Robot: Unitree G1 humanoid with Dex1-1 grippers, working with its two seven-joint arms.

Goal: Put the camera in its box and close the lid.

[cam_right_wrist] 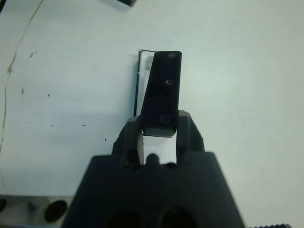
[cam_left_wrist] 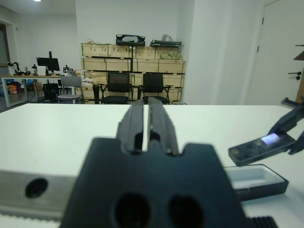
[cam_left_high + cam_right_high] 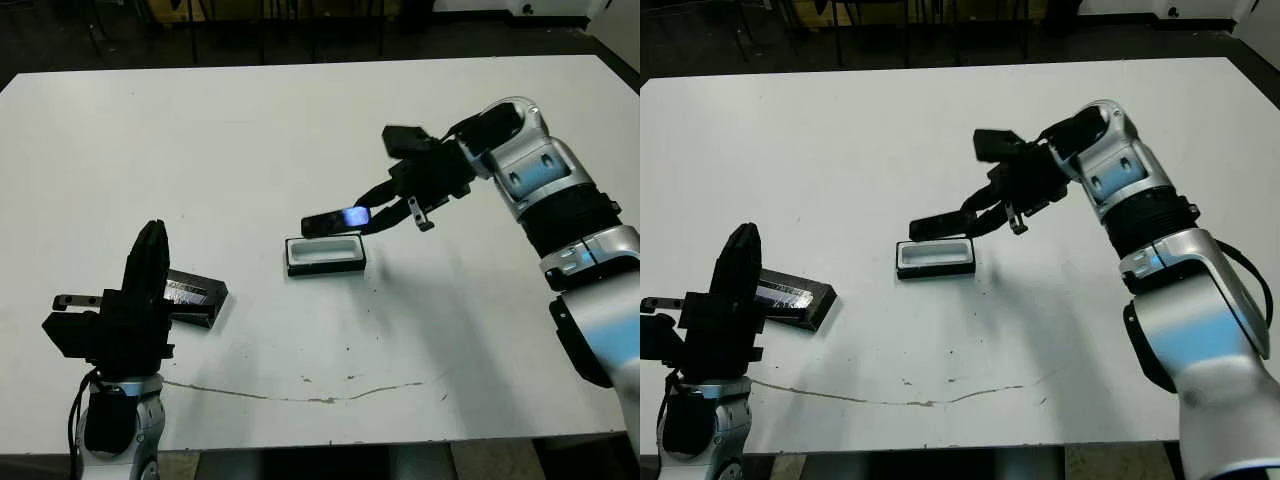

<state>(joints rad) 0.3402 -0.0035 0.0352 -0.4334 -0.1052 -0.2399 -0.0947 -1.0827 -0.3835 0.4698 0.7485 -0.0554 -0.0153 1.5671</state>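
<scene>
Left gripper (image 3: 152,245): hovering at 7 o'clock, jaws nearly closed, gripping nothing.
Lid (image 3: 197,294): lying beside it on table (image 3: 300,130).
Right gripper (image 3: 375,212): clamping camera (image 3: 336,221), tilting just above box (image 3: 324,254).

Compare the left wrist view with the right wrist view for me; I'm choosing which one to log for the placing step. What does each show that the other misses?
Only the left wrist view shows the camera's glowing patch, the gap between camera and box, the left hand's near-closed fingers, and chairs and crates beyond the table.

Only the right wrist view looks down on the camera's dark upper side, gripped in the right hand, with the box largely hidden beneath it.

Both show camera, box and white table.
</scene>
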